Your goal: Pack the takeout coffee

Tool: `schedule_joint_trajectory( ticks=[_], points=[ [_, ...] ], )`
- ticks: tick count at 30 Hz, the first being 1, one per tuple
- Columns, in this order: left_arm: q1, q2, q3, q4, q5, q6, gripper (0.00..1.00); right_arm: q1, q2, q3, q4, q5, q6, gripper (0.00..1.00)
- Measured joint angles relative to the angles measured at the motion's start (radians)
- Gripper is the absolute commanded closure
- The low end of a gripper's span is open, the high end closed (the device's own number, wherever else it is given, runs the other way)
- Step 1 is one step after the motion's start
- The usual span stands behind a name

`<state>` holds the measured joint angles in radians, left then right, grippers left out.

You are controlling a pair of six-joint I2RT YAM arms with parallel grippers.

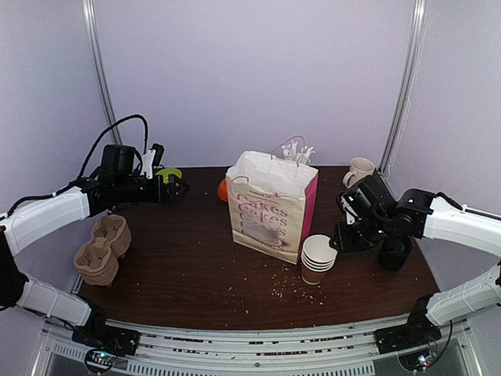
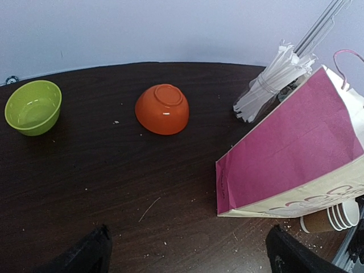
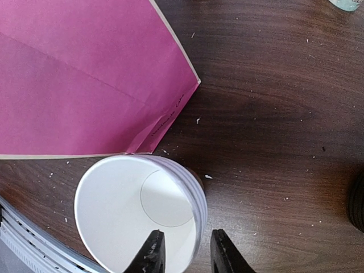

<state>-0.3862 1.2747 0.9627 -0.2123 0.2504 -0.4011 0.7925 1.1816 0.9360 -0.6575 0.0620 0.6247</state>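
A stack of brown kraft-paper cups (image 1: 318, 259), white inside and without a lid, stands right of the pink-sided "Cakes" paper bag (image 1: 270, 205). In the right wrist view the top cup (image 3: 128, 219) opens toward me. My right gripper (image 3: 187, 255) straddles its near rim, one finger over the white inside, one outside, with a narrow gap and no visible grip. In the top view it (image 1: 340, 234) sits just right of the stack. My left gripper (image 2: 190, 257) is wide open and empty at the far left, above bare table. The cups (image 2: 334, 216) also show at the bag's corner in the left wrist view.
A squat black stack of lids (image 1: 394, 254) stands right of the right gripper. A cream mug (image 1: 360, 170) is at the back right. A green bowl (image 2: 33, 107), an upturned orange bowl (image 2: 162, 108) and white wrapped straws (image 2: 272, 79) are at the back. Pulp cup carriers (image 1: 102, 249) lie at the left.
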Motion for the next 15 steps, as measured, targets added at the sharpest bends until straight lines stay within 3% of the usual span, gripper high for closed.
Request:
schedule_joint_trajectory(
  ticks=[8,15],
  points=[
    [0.0,-0.013,-0.027,0.001,-0.009,-0.001,0.02,0.0,0.04,0.01,-0.011,0.02,0.001,0.98],
    [0.0,-0.077,-0.089,-0.002,-0.023,-0.021,0.05,0.0,0.042,0.016,-0.029,0.031,0.004,1.0]
  ],
)
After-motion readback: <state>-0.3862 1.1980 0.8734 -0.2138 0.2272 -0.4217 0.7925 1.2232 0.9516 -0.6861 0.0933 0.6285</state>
